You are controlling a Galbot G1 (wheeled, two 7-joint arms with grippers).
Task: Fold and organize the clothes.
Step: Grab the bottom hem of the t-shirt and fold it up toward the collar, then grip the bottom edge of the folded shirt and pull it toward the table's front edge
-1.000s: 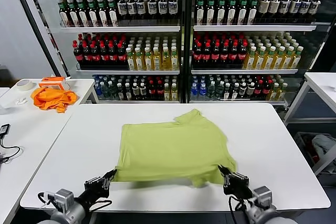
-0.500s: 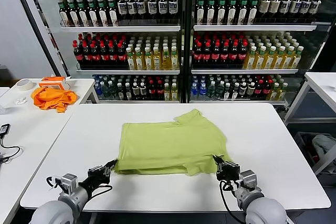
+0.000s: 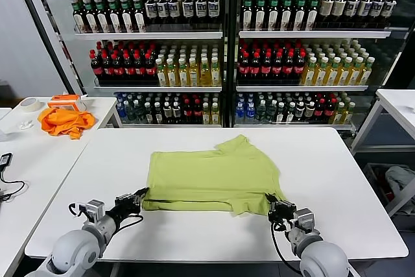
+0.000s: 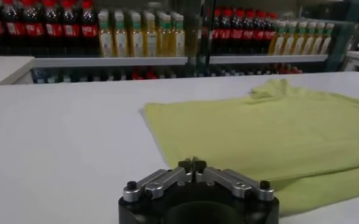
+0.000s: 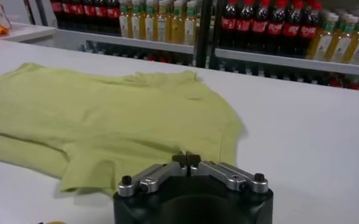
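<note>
Drink-stocked shelves [image 3: 224,50] are standing behind the white surface [image 3: 337,160], where the T-shirt [image 3: 211,176] is lying flat mid-surface. The left gripper [image 3: 139,196] and right gripper [image 3: 272,204], both closed, are gripping its near corners. Folding well likely calls for level, matched lifts, since the soft cotton sags.

head: high, looking forward and down over the white table [image 3: 337,160] toward the drink shelves [image 3: 220,34] | wrists: low, near the tabletop, facing the shelves | shared: the yellow-green T-shirt [image 3: 211,176] [image 4: 270,134] [image 5: 112,119]
</note>
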